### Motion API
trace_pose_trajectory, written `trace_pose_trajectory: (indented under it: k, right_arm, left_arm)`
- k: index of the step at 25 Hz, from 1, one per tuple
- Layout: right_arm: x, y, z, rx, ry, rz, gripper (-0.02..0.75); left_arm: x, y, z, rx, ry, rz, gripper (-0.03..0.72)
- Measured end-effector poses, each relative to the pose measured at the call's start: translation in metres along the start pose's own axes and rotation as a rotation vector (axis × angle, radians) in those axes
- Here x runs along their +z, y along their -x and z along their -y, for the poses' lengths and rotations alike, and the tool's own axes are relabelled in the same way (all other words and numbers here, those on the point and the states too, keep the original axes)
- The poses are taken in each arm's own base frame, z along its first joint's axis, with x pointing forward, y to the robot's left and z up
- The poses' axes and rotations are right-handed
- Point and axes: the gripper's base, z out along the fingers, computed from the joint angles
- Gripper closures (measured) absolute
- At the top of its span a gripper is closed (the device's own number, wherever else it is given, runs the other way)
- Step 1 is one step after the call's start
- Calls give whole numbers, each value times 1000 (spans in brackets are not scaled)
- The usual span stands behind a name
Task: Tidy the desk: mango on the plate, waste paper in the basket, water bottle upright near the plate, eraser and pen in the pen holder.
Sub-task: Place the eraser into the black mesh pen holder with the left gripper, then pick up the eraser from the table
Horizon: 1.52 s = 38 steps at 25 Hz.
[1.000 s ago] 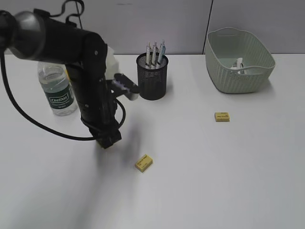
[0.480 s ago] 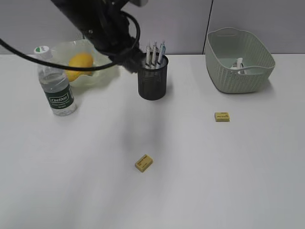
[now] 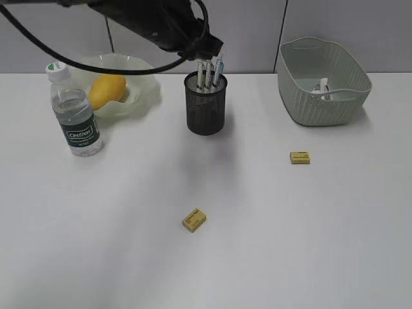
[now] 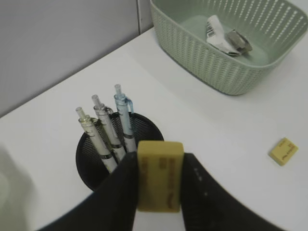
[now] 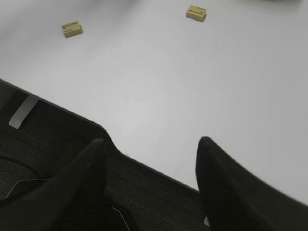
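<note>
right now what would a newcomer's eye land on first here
Probably the left hand, closed on a yellow eraser just above the black pen holder with three pens in it. Next, the mango in the wavy green plate at far left, and two more erasers loose on the desk.

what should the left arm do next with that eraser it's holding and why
Probably lower a little and open the left tool over the pen holder. It grips a yellow eraser just above the cup's rim, beside the three pens, so a release there should drop it in.
</note>
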Motion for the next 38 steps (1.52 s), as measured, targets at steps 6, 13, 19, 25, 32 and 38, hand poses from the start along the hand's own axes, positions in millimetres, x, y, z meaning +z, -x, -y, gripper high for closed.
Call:
trace_pose_trajectory:
  k: [6,13,19,25,32,38]
  right_arm:
    - [1,-1,0,0,0,-4,272]
    - [1,-1,0,0,0,-6,272]
    - [1,-1,0,0,-1,-6,272]
    - [1,-1,0,0,-1,-6,272]
    - [1,-1,0,0,-1,-6,272]
    - [1,-1,0,0,-2,-6,272]
  left_arm:
    - [35,-19,-16,-92,30,16,461]
    - [56,-32,-18,-161,38,29,426]
    - [57,-27,-22,-168,68,95,267]
    - [55,-26,-21,-169,65,95,202]
    - [15,-7,-10,-130,-14,7,197]
    - [-34,-12,6,-57,-141,-276,197]
